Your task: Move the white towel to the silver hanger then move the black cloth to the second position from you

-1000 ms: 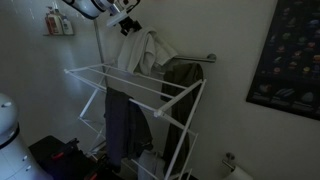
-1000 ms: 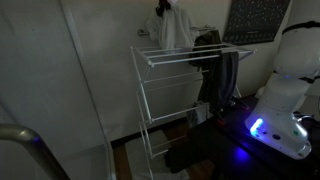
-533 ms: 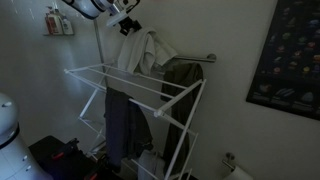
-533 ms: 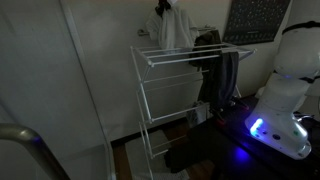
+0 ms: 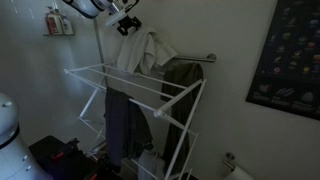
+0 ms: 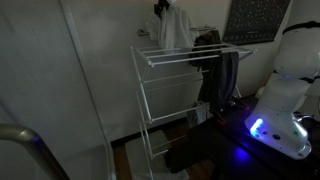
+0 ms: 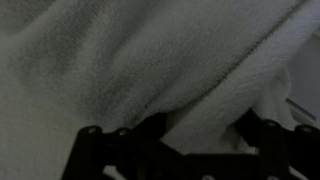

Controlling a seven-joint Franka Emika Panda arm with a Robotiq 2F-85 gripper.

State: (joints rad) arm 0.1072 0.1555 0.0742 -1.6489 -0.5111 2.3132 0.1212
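The tool (image 5: 126, 22) is opening around a bunched fold of the white towel (image 5: 140, 52). The wrist view shows thick terry packed between the dark fingers. The towel hangs over the bar high above the white wire rack (image 5: 100, 72), close to the wall, and its lower end reaches about the level of the rack's top rails. The silver hanger (image 5: 198, 58) shows just to one side, partly hidden behind the fabric. The main risk is probably a snag: if the fold catches on the fingers as the arm moves away, it could be pulled off the bar. The towel is heavy and held by only one pinch, so it may also slip free before it reaches the bar. If it is let go with too little fabric over the slim bar, it would likely slide off on its heavier side. It could then fall onto the olive-brown cloth (image 5: 183, 85) or bury the black cloth (image 5: 118, 125), which hangs lower on the rack.
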